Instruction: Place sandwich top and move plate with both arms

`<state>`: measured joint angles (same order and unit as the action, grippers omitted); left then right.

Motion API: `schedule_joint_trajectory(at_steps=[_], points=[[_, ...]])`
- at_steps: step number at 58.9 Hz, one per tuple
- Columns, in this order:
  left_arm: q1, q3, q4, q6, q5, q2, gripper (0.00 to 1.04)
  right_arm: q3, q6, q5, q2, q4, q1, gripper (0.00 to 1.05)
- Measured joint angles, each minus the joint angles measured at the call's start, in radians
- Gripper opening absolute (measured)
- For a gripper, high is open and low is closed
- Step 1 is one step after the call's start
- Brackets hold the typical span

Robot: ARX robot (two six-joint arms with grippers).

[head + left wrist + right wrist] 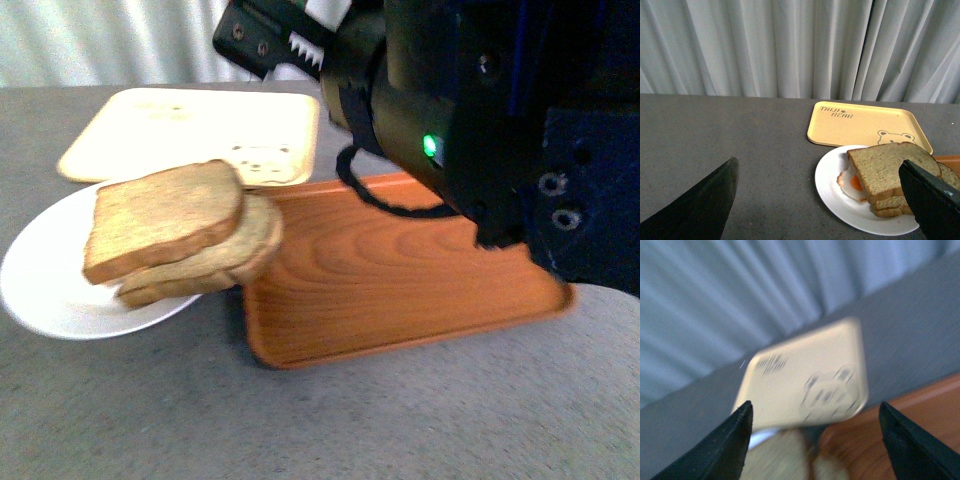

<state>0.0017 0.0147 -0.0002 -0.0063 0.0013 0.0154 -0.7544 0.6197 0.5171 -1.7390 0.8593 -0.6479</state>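
**Bread lid sits on the egg sandwich; both grippers gape empty**

Bulky and black, the right arm (480, 130) fills the upper right of the front view, a small green light (431, 146) glowing on its smooth casing and a looped cable hanging beneath. Its right gripper (285, 40) reaches to the far side, showing white saw-like teeth. The right wrist view is blurred, yet both dark fingers (735, 445) stand wide apart with nothing between them.

The sandwich top (165, 215), a thick squarish slice with a speckled tan crumb and darker crust, lies flat on a longer, round-ended slice (255, 245). A fried egg (852, 182) peeps out between them, white with an orange yolk. This stack rests on the round white plate (50, 280), shallow and glossy, at the near left of the matte grey table (400, 420). The lower slice overhangs the rim towards the brown wood-grain tray (400, 280), which lies just right of the plate. A pale yellow bear-print tray (190, 125) with rounded corners sits just beyond the plate.

The left gripper (815, 200) is spread wide, holding nothing, and apart from the plate. Pleated pale curtains (790, 45) hang at the far edge.
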Motion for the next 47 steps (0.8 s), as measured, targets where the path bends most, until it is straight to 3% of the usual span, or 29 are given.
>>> schedule_joint_trajectory(at_steps=[3,6,10,21,47], points=[[0.000,0.000,0.000,0.000,-0.002,0.000,0.96,0.085,-0.156,0.060,0.070,0.106,0.032,0.61],[0.000,0.000,0.000,0.000,-0.002,0.000,0.96,0.181,-0.351,0.030,0.154,0.162,0.073,0.50],[0.000,0.000,0.000,0.000,-0.002,0.000,0.96,0.305,-0.484,-0.013,0.267,0.175,0.132,0.36],[0.000,0.000,0.000,0.000,-0.002,0.000,0.96,0.491,-0.589,-0.136,0.440,0.156,0.256,0.03],[0.000,0.000,0.000,0.000,-0.002,0.000,0.96,0.698,-0.613,-0.331,0.742,0.058,0.452,0.02]])
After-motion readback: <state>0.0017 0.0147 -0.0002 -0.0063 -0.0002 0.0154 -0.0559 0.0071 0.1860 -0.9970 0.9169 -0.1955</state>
